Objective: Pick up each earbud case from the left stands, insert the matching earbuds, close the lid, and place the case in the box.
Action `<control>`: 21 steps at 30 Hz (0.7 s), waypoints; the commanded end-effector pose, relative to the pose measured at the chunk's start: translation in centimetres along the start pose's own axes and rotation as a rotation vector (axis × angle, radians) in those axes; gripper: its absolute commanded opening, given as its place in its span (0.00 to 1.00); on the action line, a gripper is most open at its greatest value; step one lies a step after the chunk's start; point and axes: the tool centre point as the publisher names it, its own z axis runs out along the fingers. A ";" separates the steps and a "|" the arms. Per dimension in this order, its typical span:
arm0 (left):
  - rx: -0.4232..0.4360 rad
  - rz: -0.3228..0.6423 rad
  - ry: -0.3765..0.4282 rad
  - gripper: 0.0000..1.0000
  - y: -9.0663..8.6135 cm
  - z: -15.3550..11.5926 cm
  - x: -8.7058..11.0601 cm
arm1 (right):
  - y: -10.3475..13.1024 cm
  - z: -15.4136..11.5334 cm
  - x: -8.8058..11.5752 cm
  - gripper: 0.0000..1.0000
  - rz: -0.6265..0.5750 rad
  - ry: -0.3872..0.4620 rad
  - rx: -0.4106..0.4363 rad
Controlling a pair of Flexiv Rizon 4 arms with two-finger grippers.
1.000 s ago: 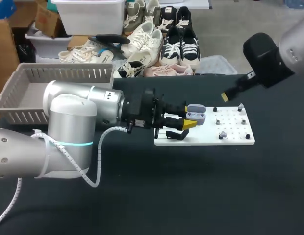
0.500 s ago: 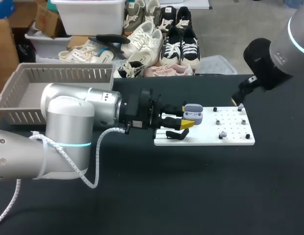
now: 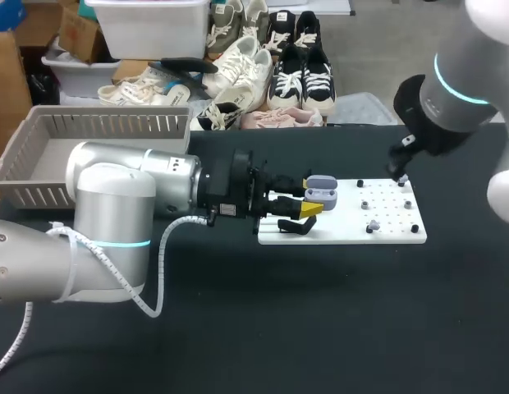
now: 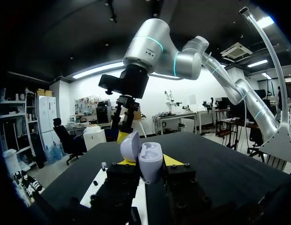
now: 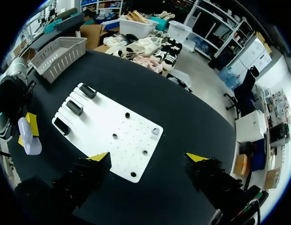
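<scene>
Swings nearer over the white board with right gripper spread wide above a grey earbud, seemingly lining up a pick, and left gripper clamped on the open case, held steady over the board's left end to receive it.

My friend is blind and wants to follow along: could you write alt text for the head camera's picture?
The left arm's pincer grips an open grey earbud case at the left end of a white board on a black table. The right arm's pincer hangs over the board's far right corner; a grey basket sits far left.
</scene>
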 end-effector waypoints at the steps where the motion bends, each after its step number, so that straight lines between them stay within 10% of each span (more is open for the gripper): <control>1: -0.005 0.002 -0.002 0.00 -0.1 0.0 0.0 | 0.3 1.5 -1.5 1.00 0.007 0.029 0.083; 21: -0.005 0.002 -0.002 0.00 -0.1 0.0 0.0 | 0.0 5.8 -2.0 0.75 0.084 0.143 0.030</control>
